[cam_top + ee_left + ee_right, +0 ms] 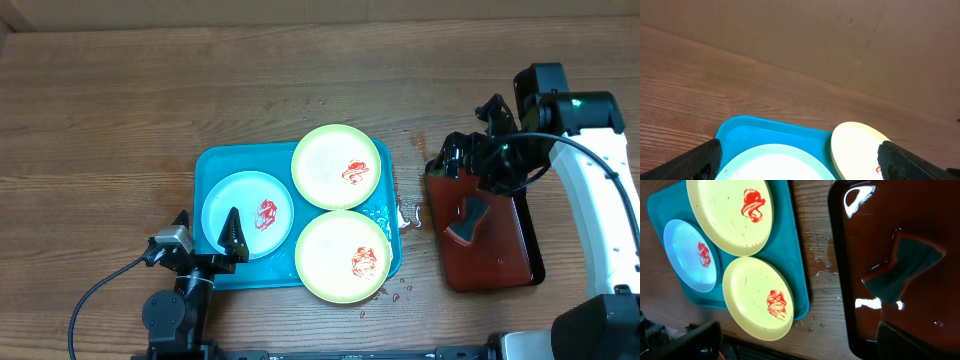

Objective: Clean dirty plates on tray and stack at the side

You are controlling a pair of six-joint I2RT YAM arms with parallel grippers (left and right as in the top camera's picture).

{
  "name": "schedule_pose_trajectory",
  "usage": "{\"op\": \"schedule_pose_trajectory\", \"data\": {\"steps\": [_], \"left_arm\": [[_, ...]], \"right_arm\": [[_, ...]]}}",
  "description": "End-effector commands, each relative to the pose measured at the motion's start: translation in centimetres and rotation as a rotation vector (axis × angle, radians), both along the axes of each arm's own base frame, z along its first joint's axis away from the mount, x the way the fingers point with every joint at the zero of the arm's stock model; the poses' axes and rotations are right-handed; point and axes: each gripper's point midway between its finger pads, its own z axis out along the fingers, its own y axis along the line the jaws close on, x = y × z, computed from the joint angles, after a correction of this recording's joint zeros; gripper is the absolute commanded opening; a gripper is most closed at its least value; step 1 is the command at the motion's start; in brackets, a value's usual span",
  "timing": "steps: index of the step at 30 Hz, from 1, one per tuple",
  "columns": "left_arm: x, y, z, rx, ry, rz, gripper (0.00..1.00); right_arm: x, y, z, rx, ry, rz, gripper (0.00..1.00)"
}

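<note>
Three dirty plates lie on the turquoise tray [213, 163], each with a red smear: a light-blue one [247, 213] at the left and two lime-green ones [336, 166] [342, 256] at the right. My left gripper [207, 232] stands open at the tray's near-left corner, its fingers [700, 162] spread above the left edge of the blue plate [775, 162] without touching it. My right gripper [462, 158] hangs open and empty above the left edge of the dark red tray [500, 255]. In the right wrist view the tray [792, 255] and all three plates [730, 215] [690, 255] [757, 297] show.
A dark sponge [466, 220] lies in the dark red tray [880, 220], to the right of the blue tray. Water drops and puddles [405, 215] wet the wood between the two trays and near the front green plate.
</note>
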Motion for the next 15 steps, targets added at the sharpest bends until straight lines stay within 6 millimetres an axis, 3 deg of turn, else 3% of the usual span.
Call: {"op": "schedule_pose_trajectory", "data": {"steps": [1,5,9,15], "left_arm": [[-0.2,-1.1,0.2,-0.047,-0.004,-0.062,1.0],[-0.5,-3.2,-0.1,-0.072,0.018,-0.183,1.0],[-0.6,-3.9,0.1,-0.139,0.06,-0.223,1.0],[0.1,-3.8,4.5,-0.131,0.089,-0.215,1.0]], "right_arm": [[-0.8,1.2,-0.2,0.082,0.023,0.0,1.0],[-2.0,1.5,-2.3,0.097,0.079,0.002,1.0],[-2.7,1.4,-3.6,0.097,0.106,0.001,1.0],[-2.8,1.4,-4.1,0.097,0.112,0.001,1.0]]}}
